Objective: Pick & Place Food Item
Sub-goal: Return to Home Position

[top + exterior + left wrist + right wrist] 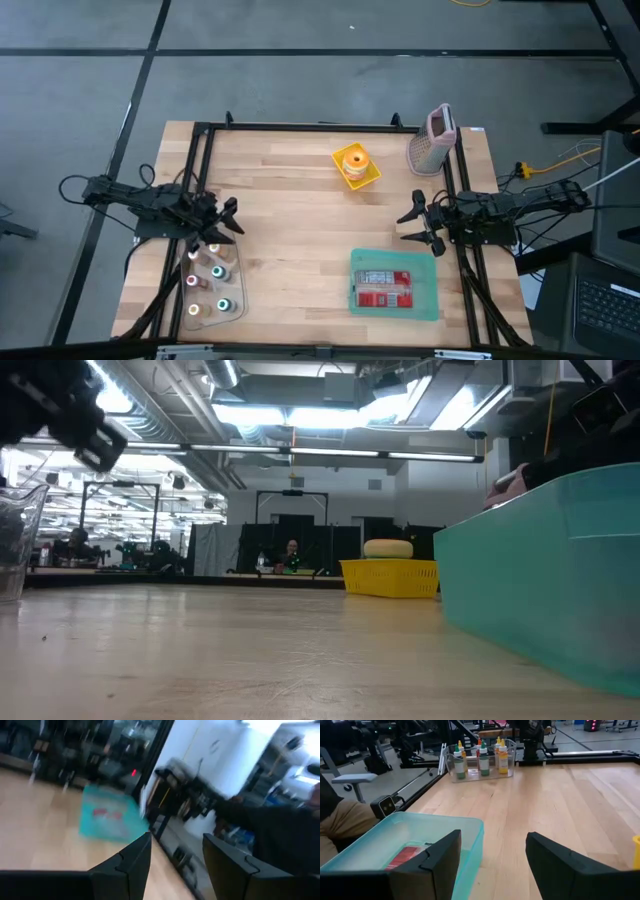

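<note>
Left end effector [233,218] open by transparent bin [243,292]; right end effector [403,229] open, apparently near teal bin [427,302].

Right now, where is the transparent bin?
In the high view, the transparent bin sits at the table's lower-left corner, beside the left gripper, left of the teal bin.

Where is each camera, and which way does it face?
High: overhead, straight down on the table; both arms, left end effector and right end effector open.
Low: table height, facing yellow basket and room; left arm top-left.
Left wrist: past its fingers toward the teal bin.
Right wrist: past its fingers toward the bottle bin.
Shared: all show the teal bin.
</note>
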Robot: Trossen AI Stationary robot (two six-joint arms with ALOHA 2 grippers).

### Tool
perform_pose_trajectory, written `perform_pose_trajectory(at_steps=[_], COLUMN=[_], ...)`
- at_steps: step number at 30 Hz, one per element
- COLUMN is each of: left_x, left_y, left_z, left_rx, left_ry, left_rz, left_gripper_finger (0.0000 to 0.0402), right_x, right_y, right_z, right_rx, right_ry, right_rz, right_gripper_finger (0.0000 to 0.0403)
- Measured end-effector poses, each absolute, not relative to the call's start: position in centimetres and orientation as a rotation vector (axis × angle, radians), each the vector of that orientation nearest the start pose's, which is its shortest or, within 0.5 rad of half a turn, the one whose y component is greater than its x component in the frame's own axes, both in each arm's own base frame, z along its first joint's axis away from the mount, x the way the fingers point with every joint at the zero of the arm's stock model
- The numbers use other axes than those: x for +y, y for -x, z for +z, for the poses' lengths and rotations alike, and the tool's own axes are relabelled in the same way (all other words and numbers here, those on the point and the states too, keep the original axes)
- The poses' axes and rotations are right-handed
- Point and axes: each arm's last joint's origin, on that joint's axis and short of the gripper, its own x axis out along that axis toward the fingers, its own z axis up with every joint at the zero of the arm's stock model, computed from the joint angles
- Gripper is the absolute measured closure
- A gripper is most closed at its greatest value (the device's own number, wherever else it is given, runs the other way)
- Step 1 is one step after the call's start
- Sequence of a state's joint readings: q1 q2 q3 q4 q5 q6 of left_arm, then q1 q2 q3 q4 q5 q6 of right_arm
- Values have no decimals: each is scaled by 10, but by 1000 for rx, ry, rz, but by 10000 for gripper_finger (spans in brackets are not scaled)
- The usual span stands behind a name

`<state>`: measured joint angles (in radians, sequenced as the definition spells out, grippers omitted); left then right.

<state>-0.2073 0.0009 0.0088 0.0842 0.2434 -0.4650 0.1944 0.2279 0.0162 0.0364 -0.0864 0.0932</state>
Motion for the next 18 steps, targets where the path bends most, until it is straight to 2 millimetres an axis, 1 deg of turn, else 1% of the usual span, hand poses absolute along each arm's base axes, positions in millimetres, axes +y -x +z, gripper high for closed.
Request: perform_pose_trajectory(at_steps=[2,5,13,18], left_x=[-27,-27,-27,-27], left_y=[-92,-91,-91,-91], left_z=[179,180,181,181], left_rx=[-39,-45,-53,-53], left_ry=[449,446,445,444], left_rz=[-480,-496,-498,-498], left_gripper_finger=[230,231,231,232], right_x=[24,24,20,21], right_y=[-108,-106,-94,-94], right_z=[153,155,172,177], right_rx=[189,174,-37,-85], right_ry=[-83,-83,-94,-97], right_rz=[272,273,271,280], right_gripper_finger=[182,182,182,182])
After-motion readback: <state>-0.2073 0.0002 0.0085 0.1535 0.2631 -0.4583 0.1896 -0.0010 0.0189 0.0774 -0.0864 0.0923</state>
